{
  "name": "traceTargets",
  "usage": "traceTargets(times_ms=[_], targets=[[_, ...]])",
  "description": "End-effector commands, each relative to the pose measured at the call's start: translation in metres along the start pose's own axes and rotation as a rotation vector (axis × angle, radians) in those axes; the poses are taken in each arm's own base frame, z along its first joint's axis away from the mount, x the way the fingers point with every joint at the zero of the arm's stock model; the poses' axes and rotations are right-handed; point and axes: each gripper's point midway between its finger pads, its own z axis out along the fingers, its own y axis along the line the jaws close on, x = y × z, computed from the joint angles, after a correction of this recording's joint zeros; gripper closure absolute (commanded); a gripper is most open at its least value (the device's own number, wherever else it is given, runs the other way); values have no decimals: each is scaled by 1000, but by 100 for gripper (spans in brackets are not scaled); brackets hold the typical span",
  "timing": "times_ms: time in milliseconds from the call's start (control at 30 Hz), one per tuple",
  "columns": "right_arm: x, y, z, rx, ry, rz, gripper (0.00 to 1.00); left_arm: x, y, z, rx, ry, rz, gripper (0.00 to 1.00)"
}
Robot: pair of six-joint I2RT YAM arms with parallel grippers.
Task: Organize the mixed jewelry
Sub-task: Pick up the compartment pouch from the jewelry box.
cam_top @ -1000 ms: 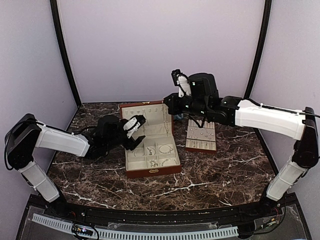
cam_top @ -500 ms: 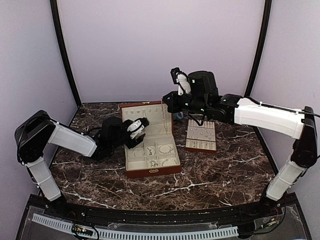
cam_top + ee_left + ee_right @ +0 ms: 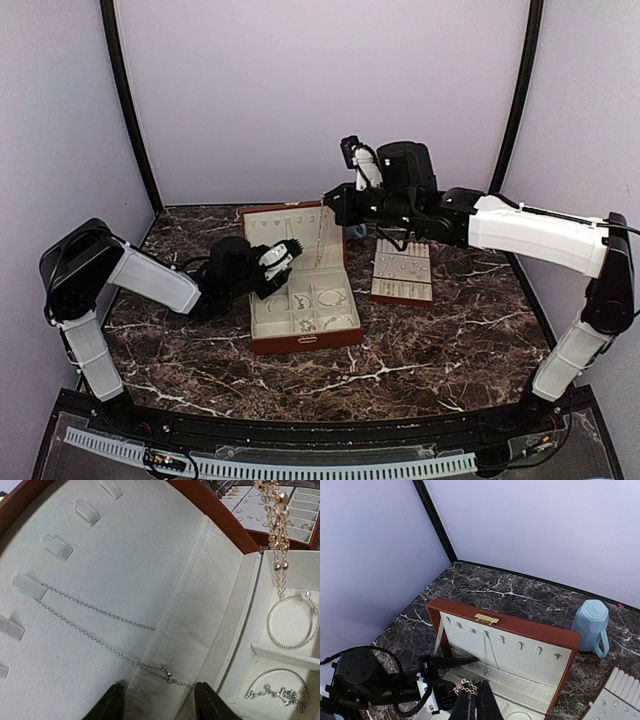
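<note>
The thin silver chain (image 3: 100, 612) hangs from a little tab (image 3: 27, 586) in the box lid (image 3: 125, 540). It slants down to its clasp, just in front of my left gripper (image 3: 159, 692), whose fingers stand apart, holding nothing. My right gripper (image 3: 474, 687) is farther off, pinching a gold chain (image 3: 276, 527).

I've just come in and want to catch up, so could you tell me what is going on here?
Two robot arms are sorting jewelry into an open reddish-brown box. The right claw is shut on a gold chain, dangling it over the box. The left claw, jaws apart, sits at the bottom of the lid, straddling the clasp end of a thin silver necklace that hangs from a tab in the lid. Bracelets already lie in the compartments.
</note>
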Motion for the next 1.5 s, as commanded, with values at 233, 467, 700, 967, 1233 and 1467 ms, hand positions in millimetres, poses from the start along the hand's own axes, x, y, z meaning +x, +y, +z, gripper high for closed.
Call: traceTargets(times_ms=[233,467,700,967,1233,1467], targets=[[-18,2,-1,-22,-55,25,100,17,-2,7,2,61,-12,61],[-18,1,-1,-25,-57,30,100,23,-9,8,33,83,-10,71],[-15,1,3,-31,-53,41,100,26,-16,7,81,104,-16,76],[-16,2,4,-37,-53,46,100,26,-24,2,126,110,-25,84],[-22,5,4,-54,-78,54,100,23,-33,-4,158,103,-13,90],[-26,6,1,-60,-100,63,100,10,-38,-10,170,72,8,98]])
